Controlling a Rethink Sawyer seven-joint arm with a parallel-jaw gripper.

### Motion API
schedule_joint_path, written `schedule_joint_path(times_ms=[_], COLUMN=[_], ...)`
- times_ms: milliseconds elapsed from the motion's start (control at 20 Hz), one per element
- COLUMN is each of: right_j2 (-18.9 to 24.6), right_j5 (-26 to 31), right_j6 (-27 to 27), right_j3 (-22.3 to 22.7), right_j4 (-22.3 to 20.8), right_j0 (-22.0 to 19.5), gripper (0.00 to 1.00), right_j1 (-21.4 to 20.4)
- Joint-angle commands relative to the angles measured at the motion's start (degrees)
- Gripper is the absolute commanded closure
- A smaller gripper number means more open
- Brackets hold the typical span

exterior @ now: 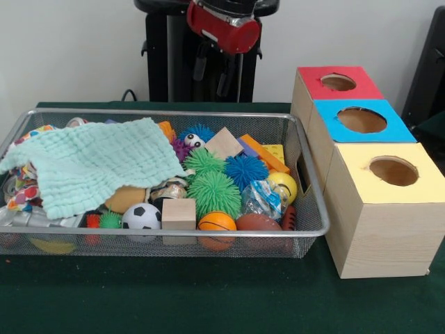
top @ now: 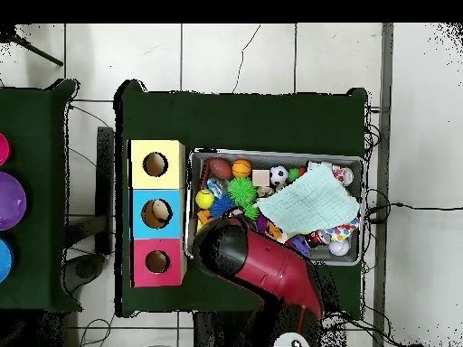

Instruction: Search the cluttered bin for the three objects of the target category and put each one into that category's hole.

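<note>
1. The red and black arm reaches from the table's edge over the near corner of the wire bin in the overhead view; its rounded black end covers that corner.
2. In the front view a red and black joint with two gripper fingers below it shows at the top, well above the bin.
3. The gripper itself is hidden under the arm's bulk from overhead, but the front view shows that it is open.
4. The bin is full of toys: spiky green balls, a spiky blue ball, a small basketball, a soccer ball and a wooden cube.
5. A mint-green cloth lies over the bin's left half in the front view.
6. Beside the bin stand three boxes with round holes: red, blue and yellow.
</note>
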Motion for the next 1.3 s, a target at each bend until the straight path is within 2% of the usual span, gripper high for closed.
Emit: schedule_joint_path(times_ms=[50, 450, 750, 1050, 1300], right_j2=[8.81, 11.82, 13.22, 15.22, 14.18], right_j5=[1.17, -2.27, -1.61, 0.68, -1.28], right_j6=[-3.73, -3.67, -3.84, -6.15, -5.46], right_j3=[-5.27, -6.67, -8.09, -11.69, -14.76], right_j4=[-5.41, -9.34, -12.36, -15.85, -20.29], right_j0=[-2.85, -7.23, -9.35, -12.99, -14.25], gripper=[0.0, 0.0, 0.0, 0.0, 0.0], right_j1=[3.46, 5.86, 6.01, 6.73, 8.43])
